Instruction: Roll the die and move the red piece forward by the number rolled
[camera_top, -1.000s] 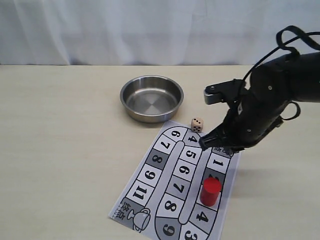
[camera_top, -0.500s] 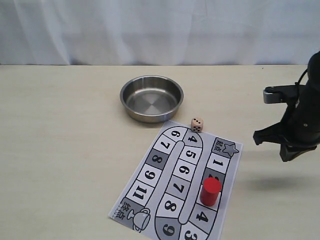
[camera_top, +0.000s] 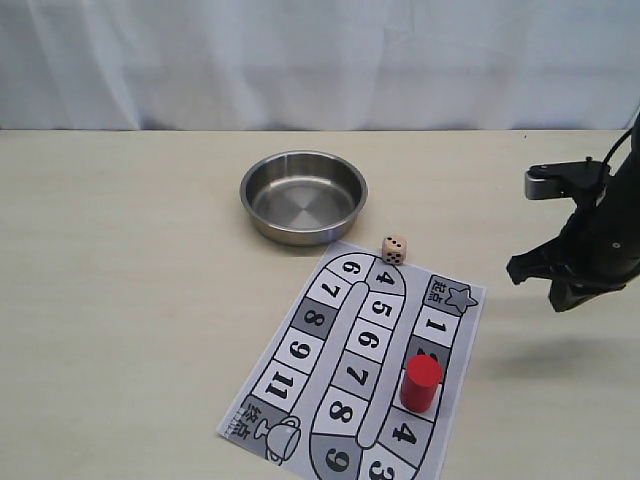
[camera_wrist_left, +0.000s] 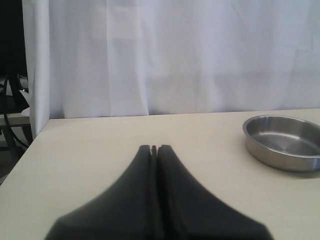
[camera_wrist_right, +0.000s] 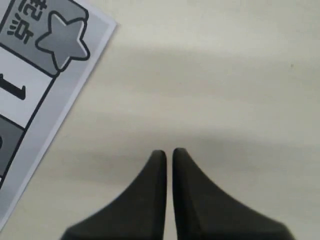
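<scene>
As the red piece (camera_top: 421, 383) stands between squares 1 and 4, board (camera_top: 300, 350) numerals reach 11.
Beige table (camera_top: 130, 300), white curtain (camera_top: 300, 60); left gripper (camera_wrist_left: 154, 148) and right gripper (camera_wrist_right: 164, 152) pressed together, empty.

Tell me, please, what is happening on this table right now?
Nothing is held now. The right pincer, shut and empty, hangs over the table beside the game board; the left pincer is shut too. The die lies between the steel bowl and the board. The red piece stands upright on the track between squares 1 and 4.
</scene>
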